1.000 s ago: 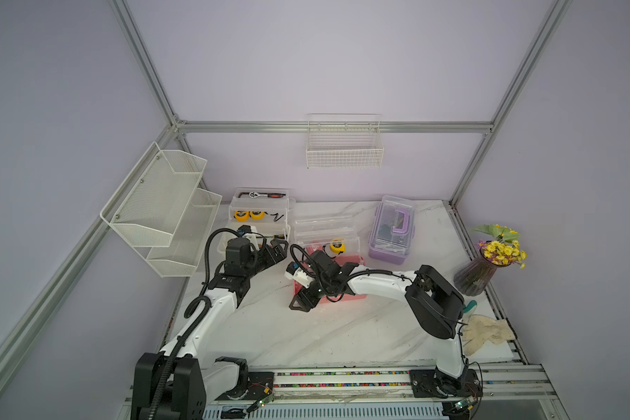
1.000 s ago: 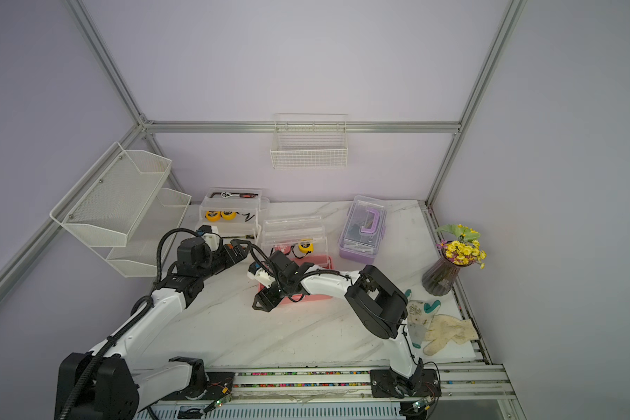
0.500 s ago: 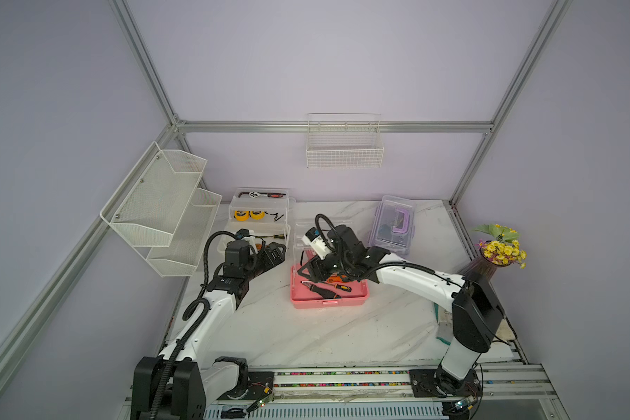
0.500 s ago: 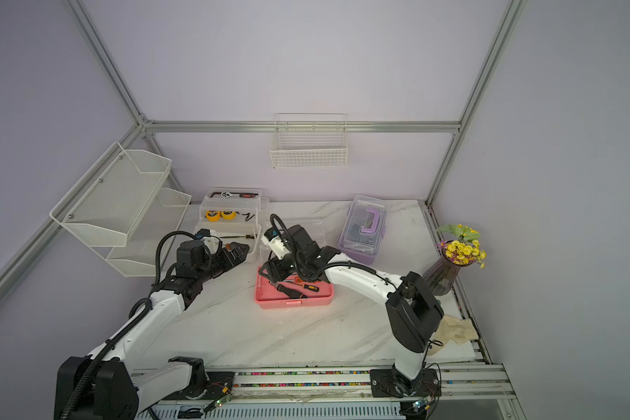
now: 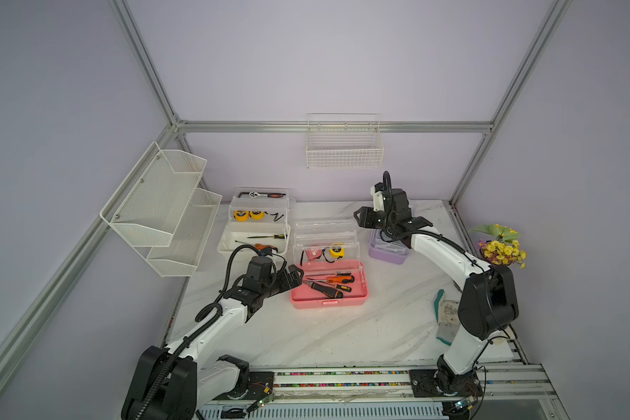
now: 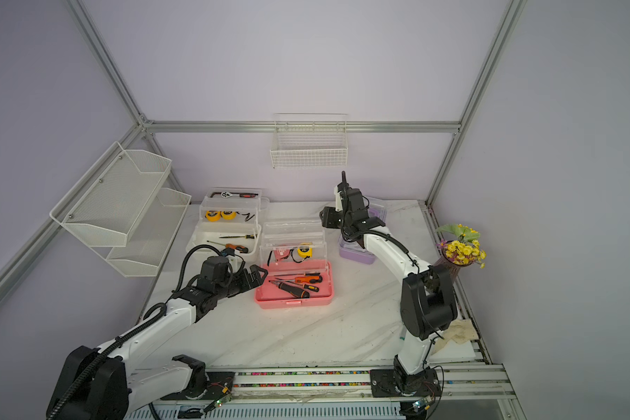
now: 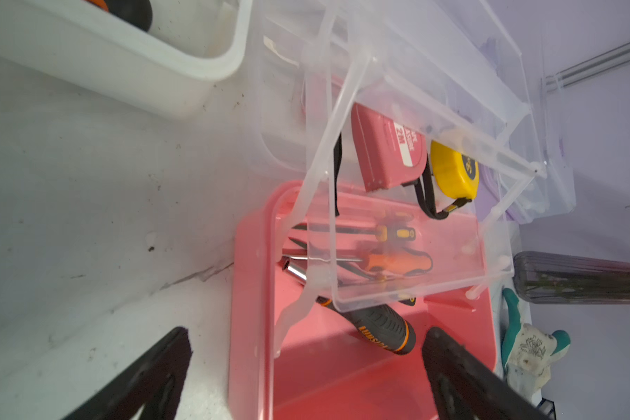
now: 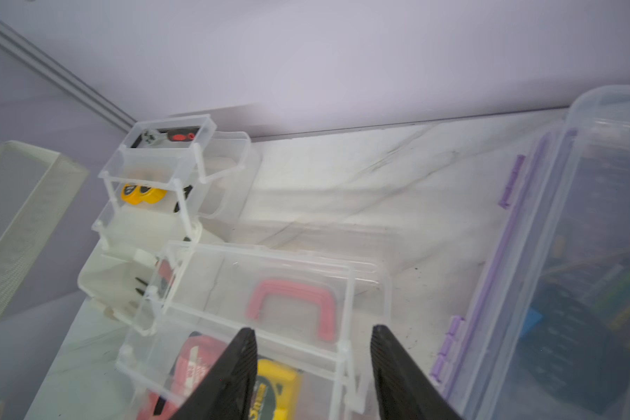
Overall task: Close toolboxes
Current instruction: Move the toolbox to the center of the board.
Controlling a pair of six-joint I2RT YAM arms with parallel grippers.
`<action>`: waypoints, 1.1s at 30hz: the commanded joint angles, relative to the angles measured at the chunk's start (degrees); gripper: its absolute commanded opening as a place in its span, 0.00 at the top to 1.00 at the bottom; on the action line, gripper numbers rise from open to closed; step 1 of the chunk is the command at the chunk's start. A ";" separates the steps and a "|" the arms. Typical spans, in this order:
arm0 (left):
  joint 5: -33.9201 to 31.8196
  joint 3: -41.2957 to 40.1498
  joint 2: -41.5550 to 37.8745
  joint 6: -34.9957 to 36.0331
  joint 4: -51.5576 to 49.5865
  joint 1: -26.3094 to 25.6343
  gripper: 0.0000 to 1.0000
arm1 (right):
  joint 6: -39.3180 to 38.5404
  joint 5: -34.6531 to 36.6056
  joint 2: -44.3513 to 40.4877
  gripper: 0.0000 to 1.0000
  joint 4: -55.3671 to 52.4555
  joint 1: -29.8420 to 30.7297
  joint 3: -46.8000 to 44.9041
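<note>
within the last second the right gripper [image 5: 359, 218] has been lifted away from the front of the pink toolbox [image 5: 328, 297] and carried over it to the back of the table [image 5: 342, 334]. it is now held high, over the purple toolbox [image 5: 388, 254] and just behind the pink one's raised clear trays [image 5: 324, 236]. in the right wrist view its fingers [image 8: 233, 374] are seen apart, with nothing between them. the left gripper [image 5: 294, 277] has been lowered toward the pink toolbox: its jaws are spread wide and empty, just beside the pink toolbox's front left corner.

nothing has been closed by this move. the pink toolbox is left open in the middle of the table, with screwdrivers [image 5: 330, 285] exposed in its base and tape measures [image 5: 331, 251] in the tray above. the white toolbox [image 5: 253, 245] at the back left is likewise fanned open. the purple one appears shut, though it is partly hidden by the right arm [image 5: 441, 251]. the new position is judged to be an approach from behind, from which the pink trays and lid could be pushed forward and down.
</note>
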 commanded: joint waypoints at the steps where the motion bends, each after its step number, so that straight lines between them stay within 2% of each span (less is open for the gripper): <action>1: -4.02 -1.39 -0.05 -1.38 -0.38 -1.99 0.00 | 1.92 -1.97 4.71 0.52 -0.98 -2.99 4.07; 5: -5.43 -1.98 0.31 -2.53 -0.39 -2.93 0.01 | 1.06 -6.72 12.44 0.58 -3.44 -5.47 10.61; 11: -5.33 -0.62 4.04 -2.10 0.09 -2.93 0.03 | -0.80 -10.27 22.12 0.68 -8.19 -5.65 19.28; 14: -4.62 0.17 6.24 -3.58 0.28 -2.60 0.03 | -1.00 -12.58 24.07 0.72 -8.55 -5.57 20.09; 20: -5.14 1.83 8.07 -3.16 0.08 -1.88 0.02 | -2.18 -13.83 22.73 0.72 -9.15 -5.06 16.64; 25: -5.16 2.29 8.49 -4.04 -0.31 0.36 0.01 | -2.30 -6.77 21.46 0.69 -13.49 -2.54 15.23; 31: -5.47 3.56 8.02 -2.90 -1.71 0.94 0.01 | -1.62 8.29 20.86 0.67 -18.90 -1.69 15.02; 33: -5.49 3.96 8.11 -2.71 -1.93 1.17 0.01 | -2.32 10.01 21.40 0.66 -21.37 -1.69 16.74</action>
